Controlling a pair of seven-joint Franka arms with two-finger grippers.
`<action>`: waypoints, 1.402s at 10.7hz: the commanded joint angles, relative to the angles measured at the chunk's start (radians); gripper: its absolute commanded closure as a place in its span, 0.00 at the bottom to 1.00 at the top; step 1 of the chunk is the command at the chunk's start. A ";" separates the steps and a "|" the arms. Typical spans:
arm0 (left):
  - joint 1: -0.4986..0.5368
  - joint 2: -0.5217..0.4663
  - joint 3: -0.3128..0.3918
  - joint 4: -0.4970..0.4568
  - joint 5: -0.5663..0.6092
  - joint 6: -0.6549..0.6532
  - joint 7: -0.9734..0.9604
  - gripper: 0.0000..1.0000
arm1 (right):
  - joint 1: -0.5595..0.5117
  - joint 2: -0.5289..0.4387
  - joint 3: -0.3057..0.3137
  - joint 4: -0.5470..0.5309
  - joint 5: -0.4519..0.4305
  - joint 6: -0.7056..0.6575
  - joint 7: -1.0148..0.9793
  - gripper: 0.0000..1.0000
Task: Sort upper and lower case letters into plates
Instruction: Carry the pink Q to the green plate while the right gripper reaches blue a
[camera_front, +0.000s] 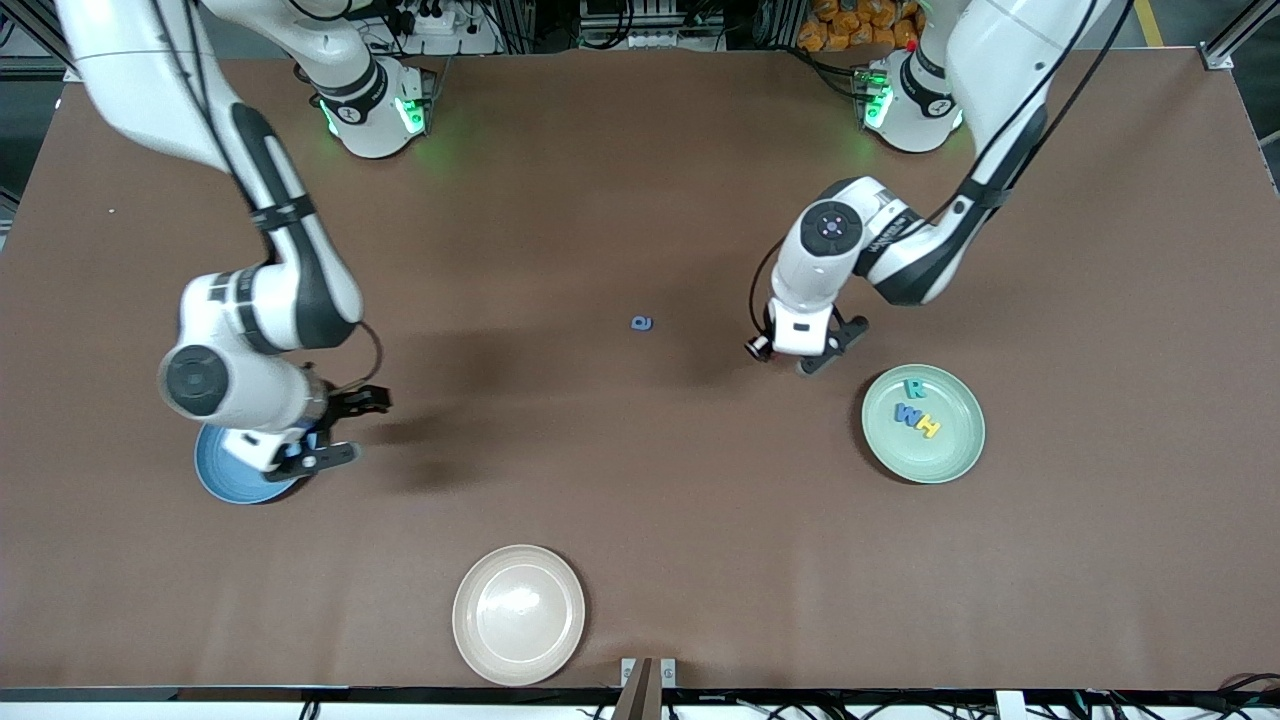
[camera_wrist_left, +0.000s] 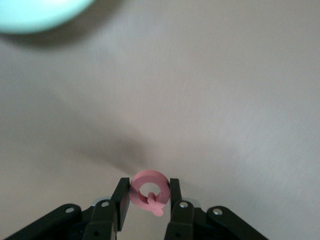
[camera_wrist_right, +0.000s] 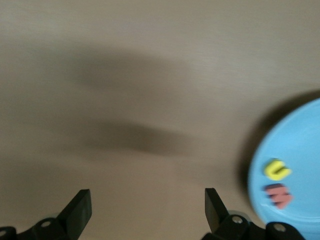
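My left gripper (camera_front: 815, 356) is low over the table beside the mint green plate (camera_front: 952, 452), on its side toward the table's middle. It is shut on a pink letter Q (camera_wrist_left: 150, 176), pinched between both fingers of the left gripper (camera_wrist_left: 149, 192). In the mint plate lie a teal R (camera_front: 913, 389), a blue W (camera_front: 907, 415) and a yellow H (camera_front: 929, 427). One small blue letter (camera_front: 641, 323) lies alone mid-table. My right gripper (camera_front: 347, 428) is open and holds nothing, at the edge of the light blue plate (camera_front: 225, 482). That plate (camera_wrist_right: 300, 145) holds a yellow letter (camera_wrist_right: 276, 170) and a red one (camera_wrist_right: 278, 195).
A cream-beige plate (camera_front: 518, 614) with nothing in it sits near the table's front edge. The right arm covers much of the light blue plate in the front view. The mint plate's rim (camera_wrist_left: 35, 12) shows in the left wrist view.
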 joint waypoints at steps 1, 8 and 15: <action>0.069 -0.011 -0.007 0.103 0.007 -0.149 0.179 1.00 | 0.140 0.006 -0.008 0.003 0.015 0.011 0.189 0.00; 0.337 0.001 -0.009 0.120 0.003 -0.194 0.674 1.00 | 0.525 0.152 -0.007 0.146 0.140 0.101 0.738 0.00; 0.336 -0.015 -0.014 0.169 -0.012 -0.218 0.670 0.00 | 0.636 0.189 -0.002 0.086 0.127 0.227 0.915 0.00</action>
